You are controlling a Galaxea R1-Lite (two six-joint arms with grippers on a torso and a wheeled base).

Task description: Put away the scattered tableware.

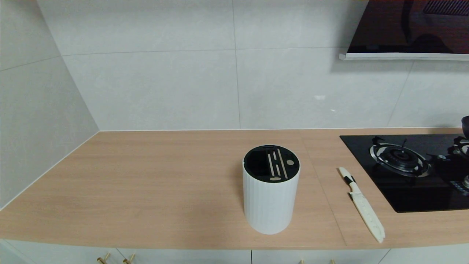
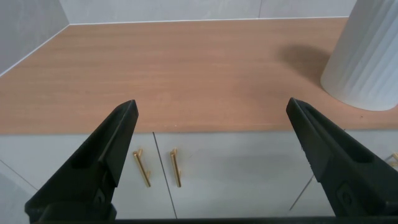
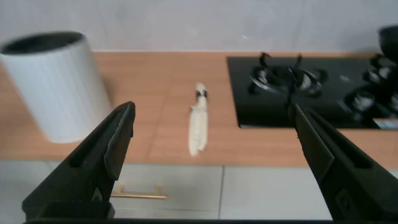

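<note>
On the wooden counter, between the white knife holder and the black stove, the pale knife lies flat, its blade end close to the near edge. The right gripper and left gripper both stand wide open, holding nothing. A shallow pinch may skid the knife off that edge. A tilted blade could miss the narrow slots and tip the holder.
</note>
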